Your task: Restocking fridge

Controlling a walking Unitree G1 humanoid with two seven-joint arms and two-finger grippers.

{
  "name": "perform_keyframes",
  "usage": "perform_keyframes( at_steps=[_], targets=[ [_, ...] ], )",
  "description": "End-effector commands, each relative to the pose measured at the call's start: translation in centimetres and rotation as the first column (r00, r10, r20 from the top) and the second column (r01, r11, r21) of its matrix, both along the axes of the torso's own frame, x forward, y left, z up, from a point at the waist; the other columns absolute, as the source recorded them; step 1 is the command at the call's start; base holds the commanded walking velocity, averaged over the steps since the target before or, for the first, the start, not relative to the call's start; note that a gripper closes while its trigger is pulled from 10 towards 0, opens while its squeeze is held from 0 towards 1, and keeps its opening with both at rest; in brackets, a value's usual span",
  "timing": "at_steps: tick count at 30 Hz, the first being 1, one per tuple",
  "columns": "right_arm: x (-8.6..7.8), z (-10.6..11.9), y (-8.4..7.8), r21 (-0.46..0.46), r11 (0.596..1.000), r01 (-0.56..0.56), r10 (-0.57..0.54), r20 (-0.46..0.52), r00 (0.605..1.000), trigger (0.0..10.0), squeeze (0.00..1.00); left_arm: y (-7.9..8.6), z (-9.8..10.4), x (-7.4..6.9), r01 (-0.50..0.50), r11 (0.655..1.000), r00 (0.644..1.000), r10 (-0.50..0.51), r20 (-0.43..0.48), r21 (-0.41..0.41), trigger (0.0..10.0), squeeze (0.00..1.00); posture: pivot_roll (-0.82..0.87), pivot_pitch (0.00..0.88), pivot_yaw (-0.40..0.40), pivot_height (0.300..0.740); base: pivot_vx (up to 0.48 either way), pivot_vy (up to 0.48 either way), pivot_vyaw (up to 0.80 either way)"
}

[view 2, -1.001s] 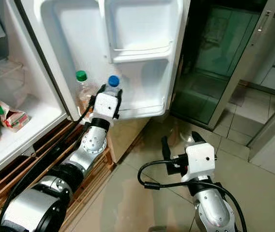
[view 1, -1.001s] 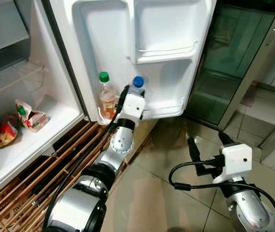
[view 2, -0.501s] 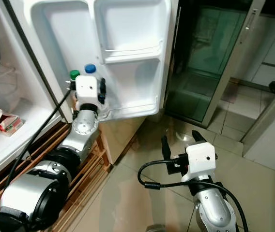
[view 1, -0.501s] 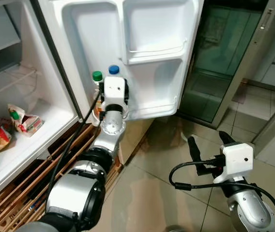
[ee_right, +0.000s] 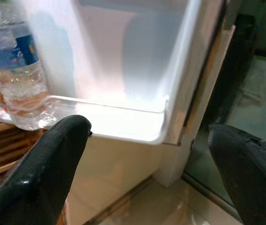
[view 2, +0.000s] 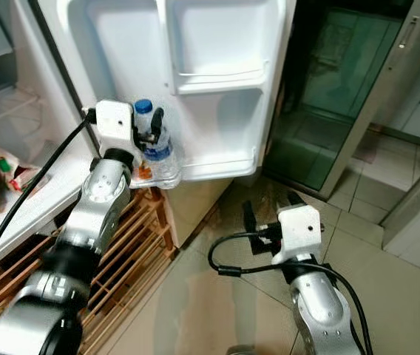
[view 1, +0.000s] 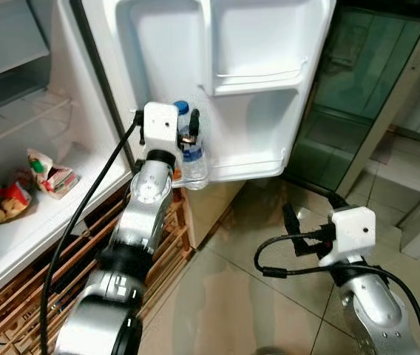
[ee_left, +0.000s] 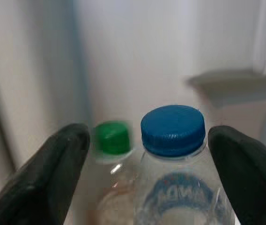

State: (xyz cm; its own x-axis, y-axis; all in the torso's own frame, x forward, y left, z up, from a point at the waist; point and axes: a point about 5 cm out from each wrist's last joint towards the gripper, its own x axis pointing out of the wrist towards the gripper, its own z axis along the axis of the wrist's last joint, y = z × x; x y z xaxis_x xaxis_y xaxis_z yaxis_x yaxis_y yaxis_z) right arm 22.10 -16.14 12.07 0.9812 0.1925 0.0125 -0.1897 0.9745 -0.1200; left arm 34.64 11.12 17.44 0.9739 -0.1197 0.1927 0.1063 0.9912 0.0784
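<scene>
Tiled kitchen floor, fridge door [view 1: 269,89] open. Our left gripper [ee_left: 147,159] is spread around the blue-capped bottle [view 1: 190,151] leaning at the door's bottom shelf [view 1: 247,171], its base out over the front rim; we should set it in, then back straight out without tipping it. Green-capped bottle [ee_left: 112,140] is just beside it. Right gripper [view 1: 310,222] hangs open below the door, idle.

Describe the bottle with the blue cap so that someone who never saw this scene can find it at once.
Start at the open fridge door and go down to its lowest shelf. At the shelf's hinge end are two bottles, with the left gripper open around one. That one is the blue-capped bottle: clear, with a blue label, while its neighbour has a green cap.
</scene>
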Motion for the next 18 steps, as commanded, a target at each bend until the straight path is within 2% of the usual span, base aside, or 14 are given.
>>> perform_keyframes(
  at_steps=[1, 5, 9, 13, 18],
  targets=[
    [0.4, -0.2, 0.1, 0.012, 1.000, -0.015, 0.015, 0.003, 1.000, 10.0, 0.02, 0.7, -0.1, -1.1, 0.019, 1.000, 0.999, -0.018, -0.038, 0.006, 10.0, 1.00, -0.30, 0.000, 0.038, 0.740, 0.000, 0.000, 0.00],
    [1.1, -0.3, 0.5, 0.031, 0.999, -0.025, 0.025, 0.007, 1.000, 10.0, 0.02, 1.0, 0.2, -3.0, 0.096, 0.995, 0.995, -0.096, -0.030, -0.004, 10.0, 1.00, -0.25, 0.000, 0.029, 0.740, 0.000, 0.000, 0.00],
    [1.4, -0.5, 0.7, 0.040, 0.999, -0.031, 0.031, 0.007, 0.999, 10.0, 0.02, 0.7, 0.5, -3.4, 0.118, 0.993, 0.993, -0.119, -0.029, -0.013, 10.0, 1.00, -0.24, 0.000, 0.024, 0.740, 0.000, 0.000, 0.00],
    [2.0, -0.6, 1.4, 0.052, 0.997, -0.057, 0.056, 0.020, 0.998, 10.0, 0.03, -0.4, 1.7, -4.0, 0.160, 0.987, 0.987, -0.160, -0.008, 0.010, 10.0, 1.00, -0.23, 0.000, 0.031, 0.740, 0.000, 0.000, 0.00],
    [2.0, -0.7, 1.4, 0.055, 0.997, -0.048, 0.047, 0.027, 0.999, 10.0, 0.03, -0.4, 2.2, -3.8, 0.169, 0.985, 0.986, -0.169, 0.002, 0.020, 10.0, 1.00, -0.25, 0.000, 0.044, 0.740, 0.000, 0.000, 0.00]
  ],
)
